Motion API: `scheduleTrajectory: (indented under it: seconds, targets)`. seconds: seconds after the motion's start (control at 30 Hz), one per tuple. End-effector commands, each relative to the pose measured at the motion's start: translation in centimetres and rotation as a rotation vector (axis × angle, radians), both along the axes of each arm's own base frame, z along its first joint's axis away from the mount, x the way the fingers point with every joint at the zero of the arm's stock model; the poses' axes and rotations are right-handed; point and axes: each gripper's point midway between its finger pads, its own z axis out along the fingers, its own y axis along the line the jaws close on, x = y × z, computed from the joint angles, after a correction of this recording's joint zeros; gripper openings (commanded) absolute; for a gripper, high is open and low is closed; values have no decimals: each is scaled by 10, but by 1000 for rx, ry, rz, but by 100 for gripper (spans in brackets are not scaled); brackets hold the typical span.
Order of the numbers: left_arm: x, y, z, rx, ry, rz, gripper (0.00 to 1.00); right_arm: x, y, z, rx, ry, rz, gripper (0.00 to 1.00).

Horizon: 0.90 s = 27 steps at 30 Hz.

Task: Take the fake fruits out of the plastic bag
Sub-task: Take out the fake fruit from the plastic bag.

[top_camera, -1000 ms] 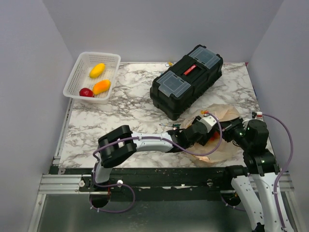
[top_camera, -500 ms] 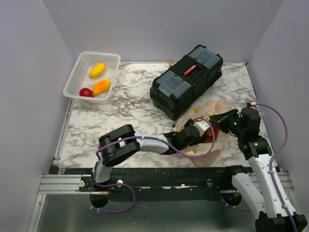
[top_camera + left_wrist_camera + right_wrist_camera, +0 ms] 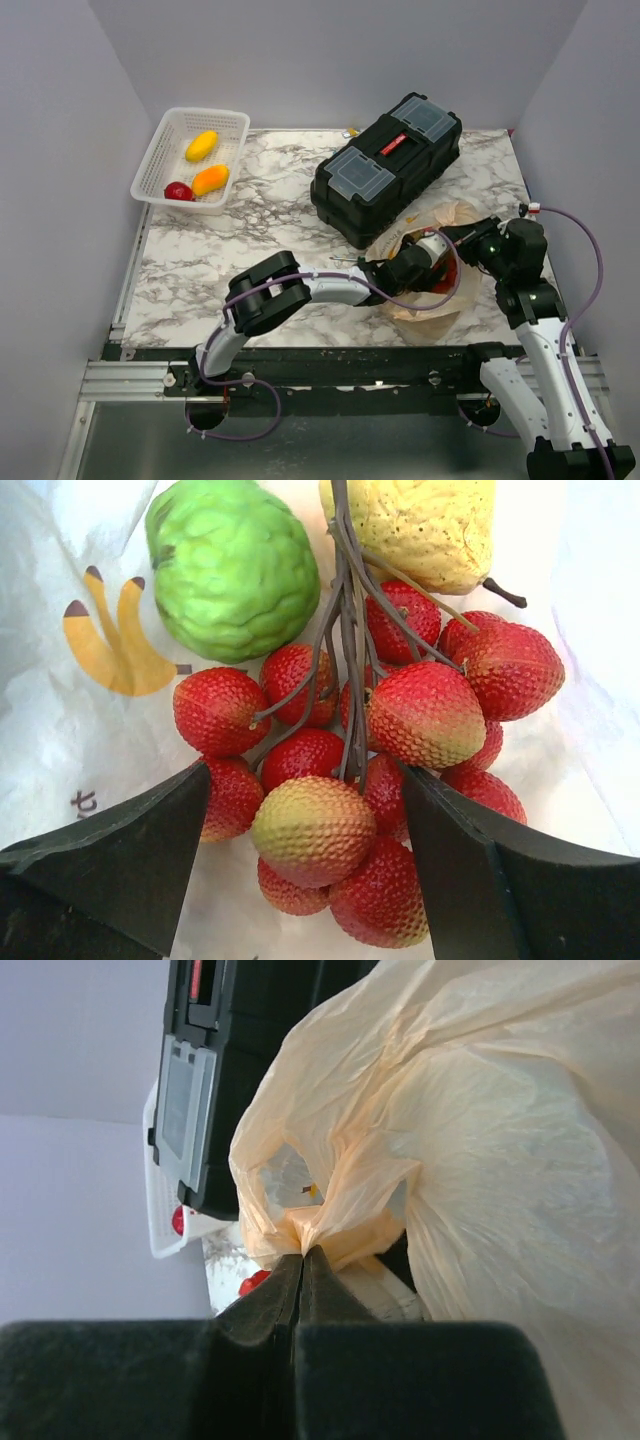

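The pale-orange plastic bag (image 3: 432, 305) lies at the front right of the table. My right gripper (image 3: 452, 236) is shut on a bunched fold of the bag's rim (image 3: 330, 1222) and holds the mouth up. My left gripper (image 3: 438, 262) is inside the bag and open, with a finger on each side of the red berry cluster (image 3: 345, 810). Beyond the cluster lie a green round fruit (image 3: 235, 570) and a yellow fruit (image 3: 420, 525), on bag film printed with a yellow mark (image 3: 105, 640). Its left finger (image 3: 130, 860) touches or nearly touches a berry.
A black toolbox (image 3: 385, 170) stands just behind the bag, close to both wrists. A white mesh basket (image 3: 165, 150) at the far left holds a yellow fruit (image 3: 201, 146), an orange fruit (image 3: 210, 180) and a red apple (image 3: 179, 191). The right wall is near the right arm.
The left gripper has moved lower, deeper into the bag. The right gripper has moved back with the bag's rim, opening the mouth wider.
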Motion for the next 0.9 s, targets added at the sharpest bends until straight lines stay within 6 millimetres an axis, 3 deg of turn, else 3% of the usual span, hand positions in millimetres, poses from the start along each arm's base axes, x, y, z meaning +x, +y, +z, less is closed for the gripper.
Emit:
scheduleTrajectory:
  seconds: [0.0,0.2,0.33,0.67,0.87]
  targets:
    - [-10,15,-54,148,98,-15,75,-12,8,6,-2,6,49,1]
    - [-14,20,-82,235,137,-30,60,-14,4,4,-15,13,36,1]
    - [-18,26,-72,223,125,-47,40,-13,1,1,-39,14,25,0]
    - [-31,21,5,147,132,-122,7,-1,-12,-10,-192,24,31,1]
    - [-46,20,43,97,158,-183,3,-3,-26,-18,-290,35,2,1]
